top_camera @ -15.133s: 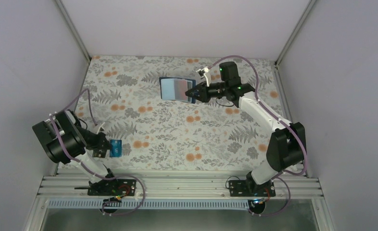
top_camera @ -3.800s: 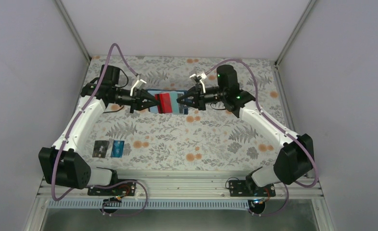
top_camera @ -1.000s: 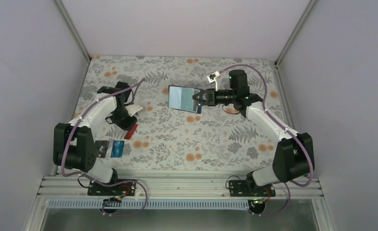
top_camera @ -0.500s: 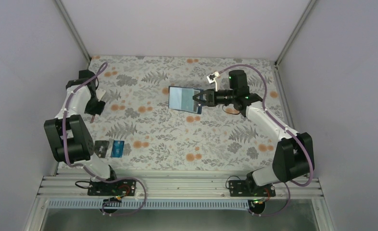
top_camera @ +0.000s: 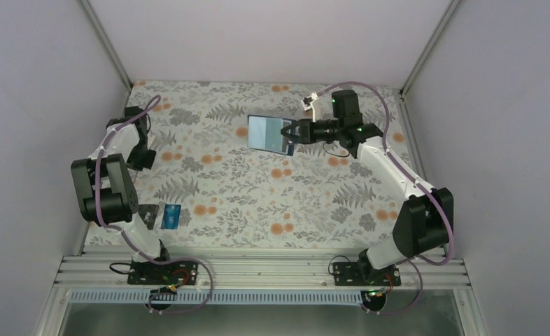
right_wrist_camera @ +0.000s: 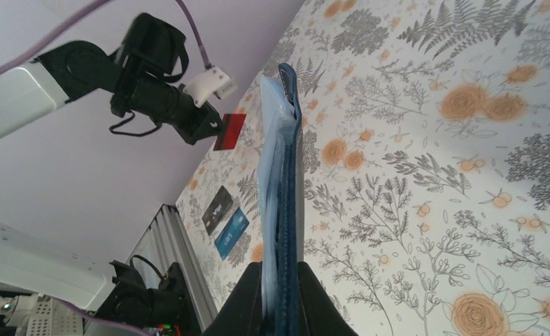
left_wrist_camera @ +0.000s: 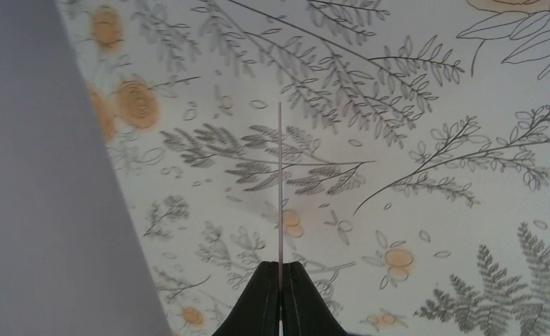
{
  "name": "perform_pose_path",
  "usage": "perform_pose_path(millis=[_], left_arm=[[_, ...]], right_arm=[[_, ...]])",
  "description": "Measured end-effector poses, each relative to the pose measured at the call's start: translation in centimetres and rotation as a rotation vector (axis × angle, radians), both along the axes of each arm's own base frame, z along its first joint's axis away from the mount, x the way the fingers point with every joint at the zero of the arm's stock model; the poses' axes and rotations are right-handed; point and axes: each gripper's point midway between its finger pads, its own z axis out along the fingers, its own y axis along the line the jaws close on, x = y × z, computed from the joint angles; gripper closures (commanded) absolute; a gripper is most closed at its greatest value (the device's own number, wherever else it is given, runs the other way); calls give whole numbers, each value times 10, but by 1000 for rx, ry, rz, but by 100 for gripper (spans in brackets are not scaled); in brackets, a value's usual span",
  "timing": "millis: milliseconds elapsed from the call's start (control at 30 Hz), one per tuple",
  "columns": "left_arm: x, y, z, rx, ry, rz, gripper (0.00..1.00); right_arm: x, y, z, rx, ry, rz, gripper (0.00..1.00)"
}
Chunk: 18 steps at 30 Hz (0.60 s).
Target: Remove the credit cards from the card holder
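Two robot arms work over a floral-printed tabletop [top_camera: 314,210], the right arm [top_camera: 391,168] stretched to the far centre and the left arm [top_camera: 111,150] folded back at the left side. The right gripper [top_camera: 291,133] is clamped on one edge of the navy blue, booklet-like card holder [top_camera: 266,133], which appears lifted above the table with its lighter blue pockets facing up. No card shows in them from above. The left gripper [left_wrist_camera: 280,274] pinches a thin red card [right_wrist_camera: 229,131], which its own camera sees edge-on as a fine line over the print. Two more small cards, a black card [top_camera: 146,215] with pale marks and a blue-teal card [top_camera: 172,216], lie side by side near the left arm's base, well apart from the holder. The step in hand appears to be laying the red card down with that pair. Done well, that means turning the wrist until the card lies flat, lowering it behind the black card without overlap, and only then opening the grip.
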Motion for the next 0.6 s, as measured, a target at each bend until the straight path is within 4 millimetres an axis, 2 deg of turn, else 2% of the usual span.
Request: perform_pose_path(millis=[133,267,400,433,500,533,567,600], left_arm=[[-2,-8,-18,-8,41,-16,98],[-5,-21,-22,1,63,-56,98],[-4,-25,-25,20,80,-77,96],[-4,-26,-26,20,84,-81,89],[-3,-30,-30,20,97,-95,46],[-3,-32,-32,17,103,-99,27],[-3,-35,-35,14,112,-105,12],[-3,-37,-38,10,120,-111,6]], right_arm=[[6,-2,6,-14,-15,-26,96],[7,-4,4,-30,-6,-42,96],[8,-5,5,-40,-7,-50,96],[8,-5,5,-42,-8,-51,96],[7,-6,4,-47,-6,-52,96],[7,-6,4,-49,-4,-52,96],[7,-6,3,-51,-3,-53,96],[7,-7,2,-54,-1,-53,96]])
